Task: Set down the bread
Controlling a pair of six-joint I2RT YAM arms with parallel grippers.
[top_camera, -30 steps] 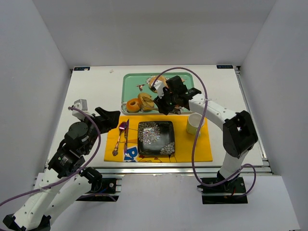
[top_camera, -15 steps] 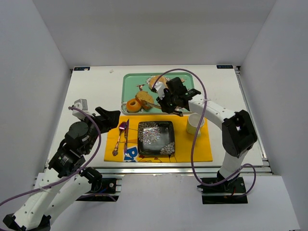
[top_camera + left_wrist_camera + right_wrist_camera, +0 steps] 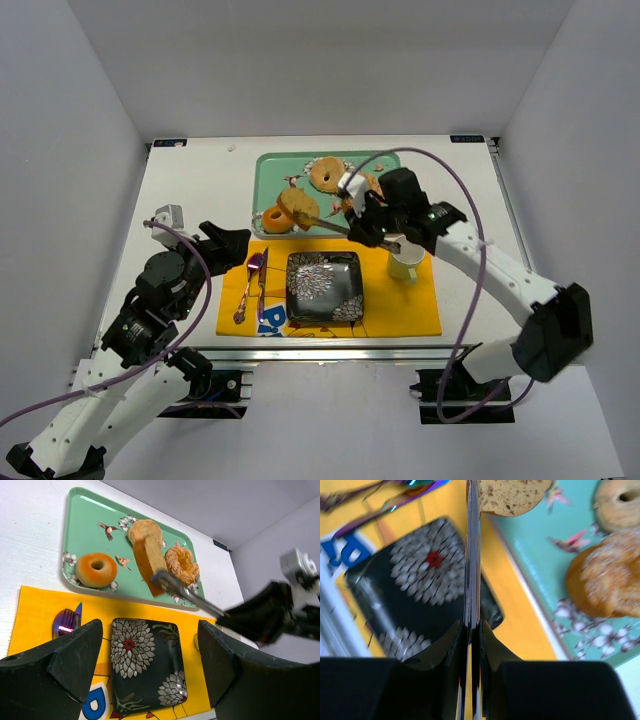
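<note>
The bread (image 3: 298, 206), a half-round slice with a dark crust, stands on edge over the green tray (image 3: 270, 170). It also shows in the left wrist view (image 3: 146, 550) and at the top of the right wrist view (image 3: 512, 495). My right gripper (image 3: 375, 231) (image 3: 473, 625) is shut on metal tongs (image 3: 335, 224) (image 3: 472, 555) (image 3: 186, 593), and the tong tips pinch the bread's near end. The black flowered plate (image 3: 324, 287) (image 3: 420, 595) (image 3: 147, 665) lies on the yellow mat just below. My left gripper (image 3: 236, 243) (image 3: 150, 630) is open and empty at the mat's left side.
On the tray are an orange ring donut (image 3: 275, 218) (image 3: 95, 569), a sugared ring (image 3: 181, 562) (image 3: 605, 580) and a pale bagel (image 3: 328, 174) (image 3: 620, 500). A pale cup (image 3: 405, 262) stands on the mat's right. A fork and knife (image 3: 250, 285) lie left of the plate.
My right arm has drawn back to the right, away from the tray, with the tongs stretched out toward the bread. The bread has been lifted off the tray. The left arm has not moved.
</note>
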